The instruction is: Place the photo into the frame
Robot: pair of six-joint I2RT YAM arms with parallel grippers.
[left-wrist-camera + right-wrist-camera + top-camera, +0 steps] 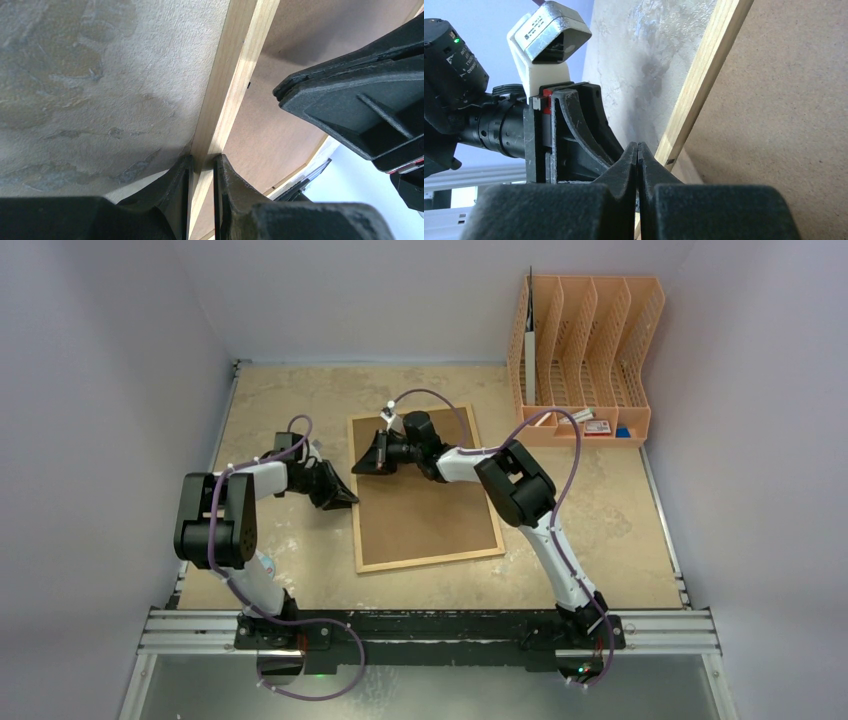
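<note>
The frame lies face down on the table, its brown fibreboard back up and its thin light-wood border around it. My left gripper is at the frame's left edge. In the left wrist view its jaws are closed on the wood border, one finger on each side. My right gripper is over the frame's upper left part, close to the left gripper. In the right wrist view its fingers are pressed together with nothing between them, next to the border. The photo is out of view.
An orange plastic file organiser stands at the back right with small items in its base. Grey walls close in the table on three sides. The right gripper's body hangs close above the frame's back in the left wrist view.
</note>
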